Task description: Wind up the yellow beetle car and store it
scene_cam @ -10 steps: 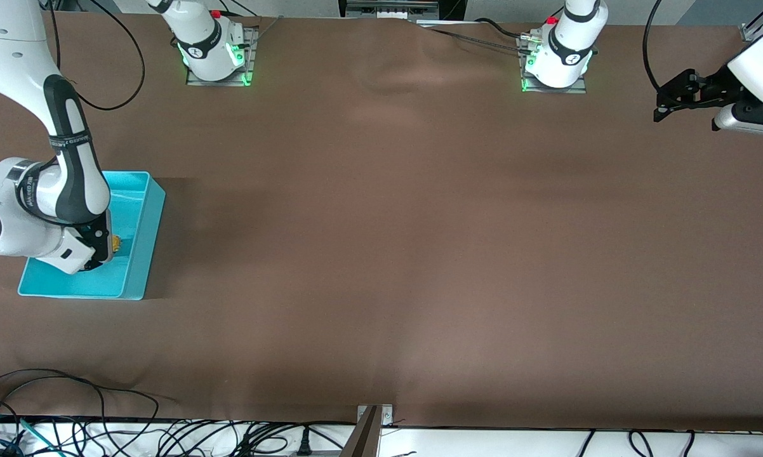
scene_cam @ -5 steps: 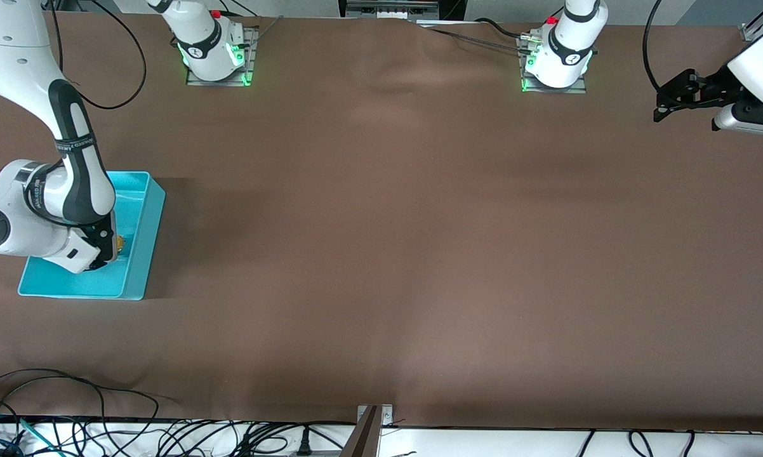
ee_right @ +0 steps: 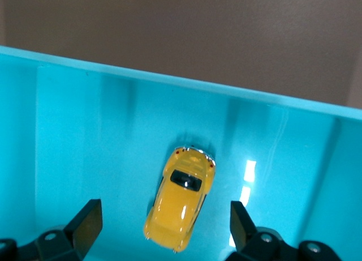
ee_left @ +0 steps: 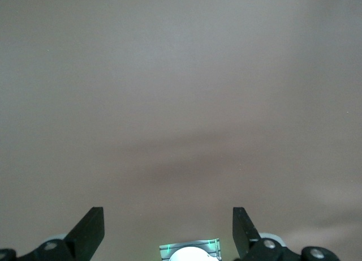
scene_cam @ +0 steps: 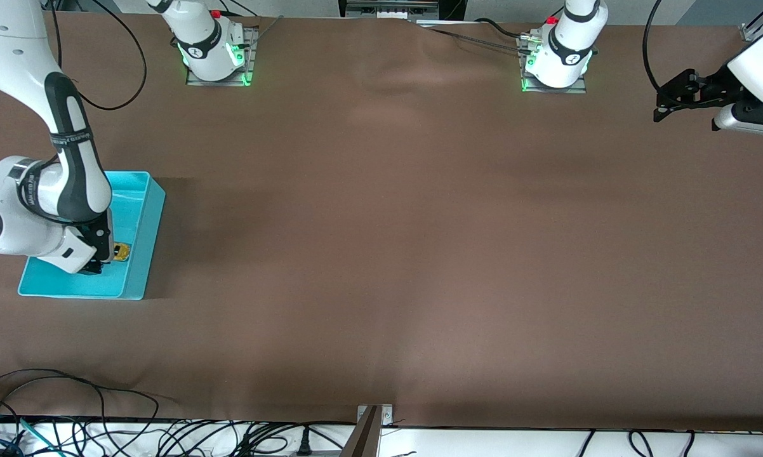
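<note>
- Cables [scene_cam: 70, 431]: a dark tangle along the bottom edge of the front view, off the cloth.
- Table [scene_cam: 381, 254]: brown cloth, faintly rippled, filling the middle of the frame; a soft, matte surface.
- Bin [scene_cam: 141, 254]: turquoise, at the frame's left, at the right arm's end of the table; smooth glossy floor, low walls.
- Car [ee_right: 181, 203]: yellow, resting on its wheels on the bin floor near one wall; in the front view a speck at [scene_cam: 122, 252]. I judge it light, hard, slick-shelled and apt to roll. Best taken across its flanks, low by the wheels, not over the domed roof.
- My right gripper [ee_right: 161, 230]: over the car inside the bin, fingers spread wide to either side of it, touching nothing. Storing looks done.
- My left gripper [scene_cam: 673, 101]: at the frame's upper right, waiting over bare cloth, fingers [ee_left: 90, 230] apart and empty.
- Bases [scene_cam: 216, 57]: two along the top edge, green lights lit.
</note>
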Controlling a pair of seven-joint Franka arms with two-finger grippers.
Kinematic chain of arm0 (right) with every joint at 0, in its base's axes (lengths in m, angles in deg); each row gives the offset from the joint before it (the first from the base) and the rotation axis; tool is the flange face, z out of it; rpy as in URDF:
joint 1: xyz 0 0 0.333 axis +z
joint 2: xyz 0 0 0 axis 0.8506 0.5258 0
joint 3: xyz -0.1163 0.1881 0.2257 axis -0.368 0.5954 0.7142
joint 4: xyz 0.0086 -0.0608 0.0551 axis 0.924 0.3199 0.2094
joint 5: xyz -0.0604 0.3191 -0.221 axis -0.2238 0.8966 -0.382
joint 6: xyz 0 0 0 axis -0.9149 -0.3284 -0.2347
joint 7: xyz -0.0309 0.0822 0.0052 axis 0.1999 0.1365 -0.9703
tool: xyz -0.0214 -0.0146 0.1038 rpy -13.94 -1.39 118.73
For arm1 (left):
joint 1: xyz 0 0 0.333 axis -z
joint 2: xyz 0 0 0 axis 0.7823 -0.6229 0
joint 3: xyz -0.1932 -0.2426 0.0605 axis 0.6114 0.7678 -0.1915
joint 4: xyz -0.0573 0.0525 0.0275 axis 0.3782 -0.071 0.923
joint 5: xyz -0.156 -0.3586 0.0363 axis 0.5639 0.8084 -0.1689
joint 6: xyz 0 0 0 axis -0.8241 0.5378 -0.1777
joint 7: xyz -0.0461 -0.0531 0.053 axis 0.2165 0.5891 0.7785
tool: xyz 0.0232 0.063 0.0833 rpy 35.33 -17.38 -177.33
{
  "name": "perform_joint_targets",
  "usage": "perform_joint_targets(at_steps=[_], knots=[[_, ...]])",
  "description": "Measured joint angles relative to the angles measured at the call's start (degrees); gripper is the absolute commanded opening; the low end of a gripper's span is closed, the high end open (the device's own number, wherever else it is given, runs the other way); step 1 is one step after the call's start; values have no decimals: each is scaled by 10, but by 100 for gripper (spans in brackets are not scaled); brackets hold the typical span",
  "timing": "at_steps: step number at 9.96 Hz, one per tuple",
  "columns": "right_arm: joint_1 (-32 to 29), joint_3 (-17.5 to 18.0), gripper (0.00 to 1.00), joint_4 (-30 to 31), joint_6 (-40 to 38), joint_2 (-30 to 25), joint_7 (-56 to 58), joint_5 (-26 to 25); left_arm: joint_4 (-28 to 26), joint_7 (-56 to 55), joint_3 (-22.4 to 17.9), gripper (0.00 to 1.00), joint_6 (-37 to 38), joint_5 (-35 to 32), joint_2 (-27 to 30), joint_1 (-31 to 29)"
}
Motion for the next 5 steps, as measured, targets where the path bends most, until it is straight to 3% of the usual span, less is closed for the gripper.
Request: perform_joint_targets(at_steps=[3, 5], knots=[[0, 4, 100, -4, -59, -54, -13, 28, 1, 0, 0, 100, 0, 0, 0, 0], [0, 17, 100, -5, -102, -91, -88, 32, 2, 0, 0, 100, 0, 0, 0, 0]])
